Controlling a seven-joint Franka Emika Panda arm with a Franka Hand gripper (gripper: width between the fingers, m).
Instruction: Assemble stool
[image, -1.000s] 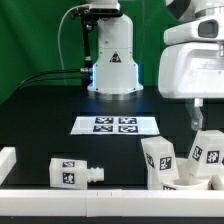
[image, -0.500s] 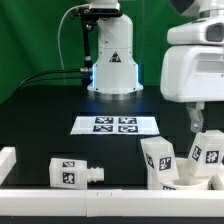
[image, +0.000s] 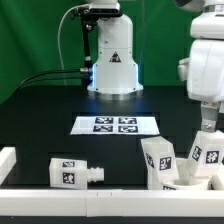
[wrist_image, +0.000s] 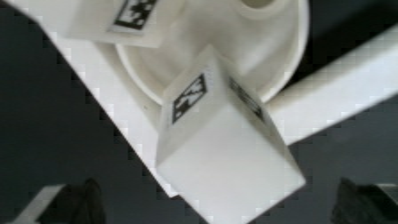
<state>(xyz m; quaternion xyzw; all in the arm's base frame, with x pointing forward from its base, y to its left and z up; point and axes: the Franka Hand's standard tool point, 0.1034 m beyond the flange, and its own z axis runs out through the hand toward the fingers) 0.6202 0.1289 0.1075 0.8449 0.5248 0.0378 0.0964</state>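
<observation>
I have the tool (wrist_image: 228, 208) wide open. In the wrist view its two dark fingers (wrist_image: 71, 205) stand far apart with a tagged leg (wrist_image: 222, 140) of the stool between them. Dark worktop (wrist_image: 54, 120) shows on either side of the leg, so nothing is gripped. That leg stands against the round seat (wrist_image: 151, 75), a second tagged block (wrist_image: 125, 18) sits at the seat's far edge, and a white rail (wrist_image: 347, 90) runs just beside them.

In the exterior view these stool parts crowd the lower corner on the exterior view's right. There the inner upright leg (image: 160, 157) and the outer upright leg (image: 205, 152) stand just beside each other, with the seat's edge low between them. The arm's white housing (image: 205, 70) hangs over the outer one. A lying leg (image: 75, 172) rests on its side at the lower part of the exterior view's left, well apart from the others. The marker board (image: 115, 124) lies mid-frame.
</observation>
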